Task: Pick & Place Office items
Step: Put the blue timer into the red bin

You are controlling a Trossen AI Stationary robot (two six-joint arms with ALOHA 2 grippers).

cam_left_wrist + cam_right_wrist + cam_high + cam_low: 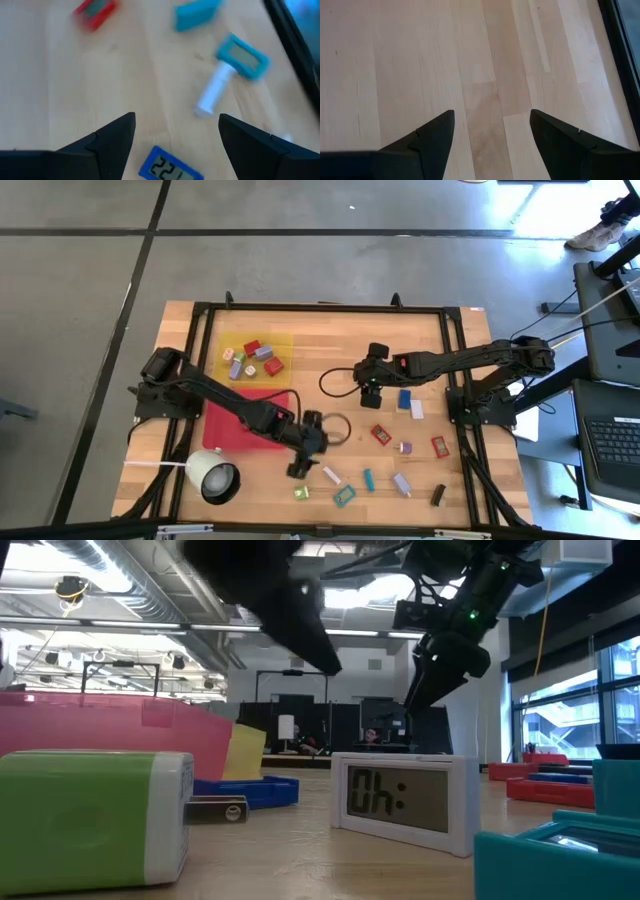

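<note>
Plastic items [381, 434], judged light, stiff, slick: pinch across flat sides; left gripper [303, 455] spread, empty; right gripper [370, 387] spread over bare wood

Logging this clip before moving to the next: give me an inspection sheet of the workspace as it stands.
Surface: wooden table, bare in the middle.
Job's things: several office items on the yellow tray; others scattered at the right front, among them a blue timer and a teal one.
Clutter: red tray; white lamp.
Grippers: left gripper open, empty, low over the front; right gripper open, empty, over bare wood.
Cables: loop of cord beside the left gripper.
Surroundings: laptop on a stand at right.
</note>
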